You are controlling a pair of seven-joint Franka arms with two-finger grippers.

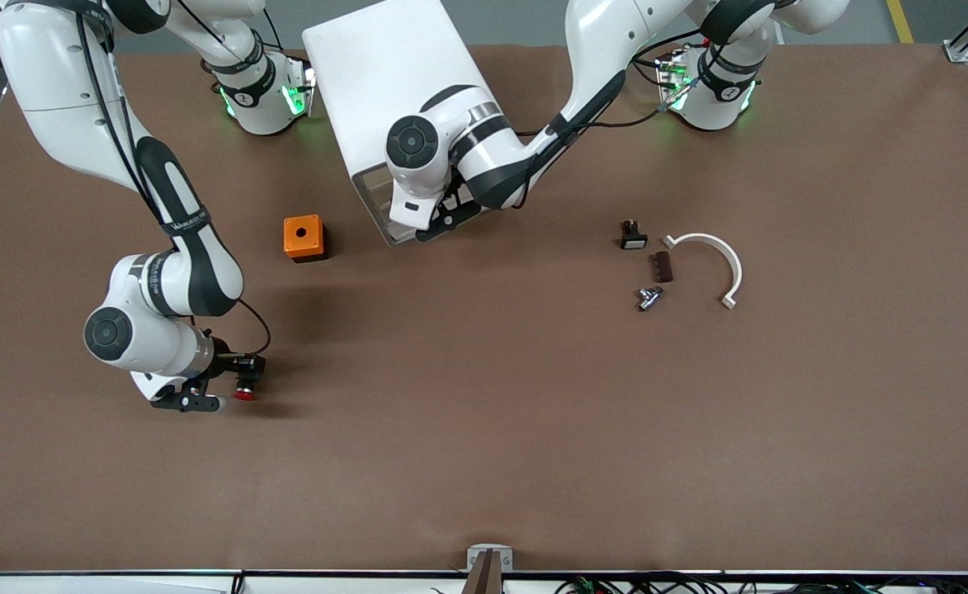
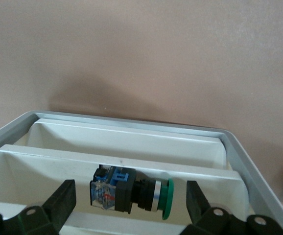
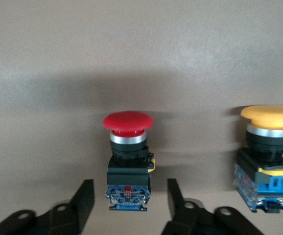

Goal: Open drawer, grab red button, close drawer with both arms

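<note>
The red-capped button (image 1: 244, 393) rests on the brown table near the right arm's end. In the right wrist view it (image 3: 128, 161) sits between the spread fingers of my right gripper (image 3: 130, 190), which touch neither side of it. That gripper (image 1: 232, 384) is open. The white cabinet (image 1: 384, 91) stands at the table's middle, near the arm bases. My left gripper (image 1: 436, 228) hangs at its front, over its white drawers (image 2: 107, 157). The left gripper (image 2: 130, 186) is open and empty. A green-capped button (image 2: 131, 191) lies in one drawer between its fingers.
A yellow-capped button (image 3: 269, 161) sits beside the red one. An orange cube (image 1: 304, 238) with a round hole lies near the cabinet. A white curved piece (image 1: 719, 256), a black part (image 1: 632, 235), a brown strip (image 1: 662, 266) and a metal fitting (image 1: 649, 297) lie toward the left arm's end.
</note>
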